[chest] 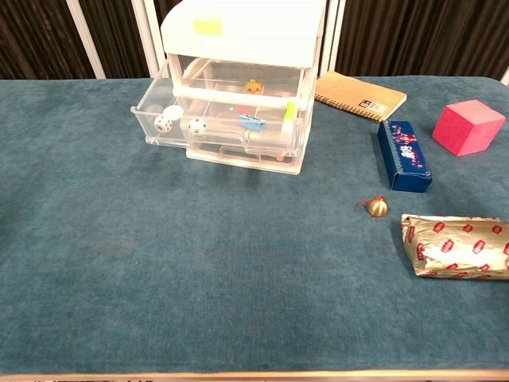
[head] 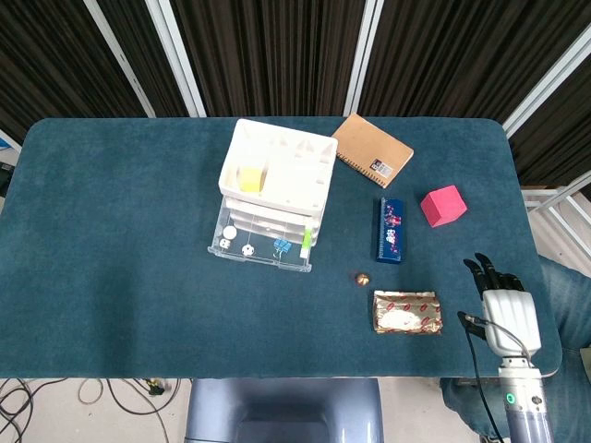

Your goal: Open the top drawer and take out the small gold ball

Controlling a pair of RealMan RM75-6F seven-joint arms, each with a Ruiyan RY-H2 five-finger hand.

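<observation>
A blue-green surface point(head: 120, 240) fills the head view, carrying a white drawer unit point(head: 277, 171) just left of centre, its top drawer point(head: 260, 249) pulled out toward the lower edge so the contents lie reachable; small white spotted balls and small coloured bits remain inside. Right of the unit sit a brown notebook point(head: 372, 149) near the upper middle, a dark blue box point(head: 390, 230), a pink cube point(head: 442, 205) and a gold foil packet point(head: 407, 312) at lower right. The robot's right hand point(head: 506, 309) hangs at the lower right corner, off the packet's right end, fingers extended and holding nothing, apparently clear of the work. The small gold ball point(head: 363, 276) rests on the cloth at centre, between drawer and packet, outside the drawer, which suggests the task is essentially done. The left hand shows in neither view.
</observation>
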